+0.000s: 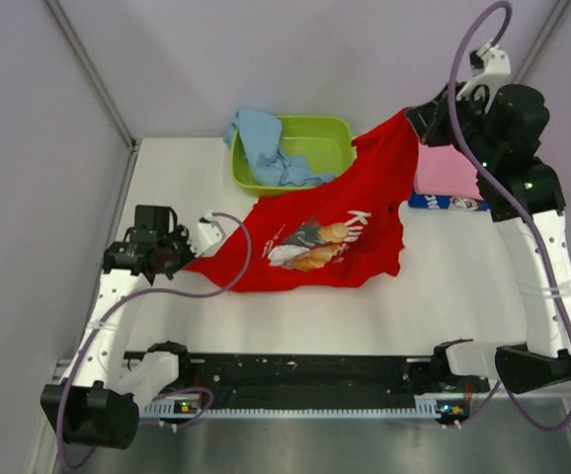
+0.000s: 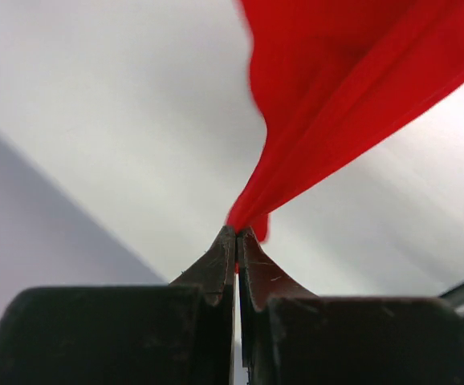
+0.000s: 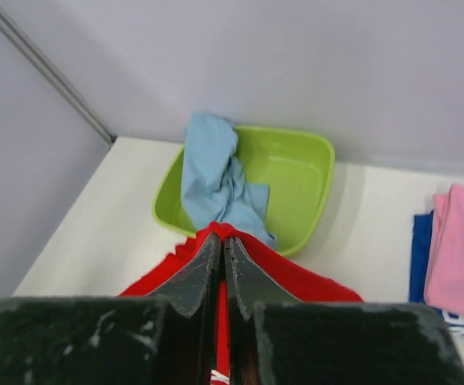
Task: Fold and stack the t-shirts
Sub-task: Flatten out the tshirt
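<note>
The red t-shirt point(image 1: 335, 232) with teddy-bear print hangs stretched between both grippers above the table. My left gripper point(image 1: 182, 255) is shut on its left corner, seen in the left wrist view point(image 2: 238, 233) with red cloth point(image 2: 336, 96) rising from the tips. My right gripper point(image 1: 416, 117) is shut on its far right corner, held high; in the right wrist view point(image 3: 222, 241) the red cloth point(image 3: 296, 277) drapes over the tips. A light blue t-shirt point(image 1: 266, 148) hangs out of the green basin point(image 1: 330, 133). A folded pink t-shirt point(image 1: 447, 170) lies on a folded dark blue one point(image 1: 448, 202).
The lime green basin point(image 3: 296, 172) stands at the back centre against the wall. The folded stack point(image 3: 457, 257) lies right of it. Enclosure walls close in left, right and back. The white table point(image 1: 365, 316) shows bare in front of the red shirt.
</note>
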You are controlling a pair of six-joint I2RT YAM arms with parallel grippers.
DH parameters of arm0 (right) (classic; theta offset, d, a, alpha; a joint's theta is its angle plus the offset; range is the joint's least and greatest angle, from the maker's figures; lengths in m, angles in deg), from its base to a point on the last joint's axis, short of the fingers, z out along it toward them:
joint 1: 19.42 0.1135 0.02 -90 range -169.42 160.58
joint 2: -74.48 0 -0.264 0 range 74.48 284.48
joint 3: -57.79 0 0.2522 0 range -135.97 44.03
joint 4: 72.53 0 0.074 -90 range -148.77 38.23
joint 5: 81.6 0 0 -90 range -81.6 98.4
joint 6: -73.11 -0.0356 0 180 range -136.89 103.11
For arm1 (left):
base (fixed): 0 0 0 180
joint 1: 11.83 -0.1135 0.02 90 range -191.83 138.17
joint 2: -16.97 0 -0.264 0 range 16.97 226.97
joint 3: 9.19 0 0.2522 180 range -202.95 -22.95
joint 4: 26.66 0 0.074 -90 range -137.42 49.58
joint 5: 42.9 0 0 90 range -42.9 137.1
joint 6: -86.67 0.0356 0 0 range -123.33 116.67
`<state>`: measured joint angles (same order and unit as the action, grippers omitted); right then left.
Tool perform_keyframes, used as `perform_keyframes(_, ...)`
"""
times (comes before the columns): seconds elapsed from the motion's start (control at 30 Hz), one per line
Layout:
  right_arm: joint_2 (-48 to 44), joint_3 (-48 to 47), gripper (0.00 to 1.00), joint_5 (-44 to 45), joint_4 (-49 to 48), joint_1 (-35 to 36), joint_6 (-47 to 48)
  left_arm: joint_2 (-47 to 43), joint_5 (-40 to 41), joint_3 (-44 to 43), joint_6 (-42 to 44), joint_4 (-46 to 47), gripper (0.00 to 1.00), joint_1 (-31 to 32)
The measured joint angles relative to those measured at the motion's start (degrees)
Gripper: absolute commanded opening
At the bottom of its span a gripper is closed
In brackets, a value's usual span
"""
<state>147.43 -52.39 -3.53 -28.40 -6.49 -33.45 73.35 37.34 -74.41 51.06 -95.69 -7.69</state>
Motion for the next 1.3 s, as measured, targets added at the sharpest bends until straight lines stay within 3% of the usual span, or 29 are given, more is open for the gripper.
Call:
perform_keyframes(0.17,-0.5,-9.2,0.0,3.5,0.7,-0.1,2.3,0.5,8.8,-12.5,-2.8,4.2,0.0,-0.5)
perform_keyframes(0.33,-5.7,-11.0,0.0,7.9,1.0,-0.1,5.1,-1.2,7.1,-23.3,-3.3,4.2,0.0,-0.6)
perform_keyframes(0.6,-9.8,-13.3,0.0,8.3,-1.9,-0.1,8.6,-5.7,2.7,-15.1,-1.8,-3.3,0.0,-0.6)
perform_keyframes(0.8,4.2,-18.6,0.0,5.8,-7.3,-0.1,12.2,-5.6,1.2,-8.2,-1.7,-4.2,0.0,-0.6)
perform_keyframes(0.9,17.4,-22.3,0.28,6.1,-7.1,-0.4,13.0,-6.1,-0.6,-6.3,-1.7,-4.7,0.0,-0.6)
perform_keyframes(1.07,36.9,-23.4,0.5,7.8,-1.6,-2.6,12.4,-7.0,-3.7,-5.4,-1.8,-5.4,0.0,-0.6)
perform_keyframes(1.17,43.5,-22.7,0.57,7.5,5.4,-4.5,11.9,-7.3,-5.0,-5.4,-2.0,-5.4,0.0,-0.6)
perform_keyframes(1.3,40.2,-13.6,0.6,7.1,8.3,-4.9,13.3,-7.2,-5.9,-5.4,-2.1,-5.3,0.0,-0.6)
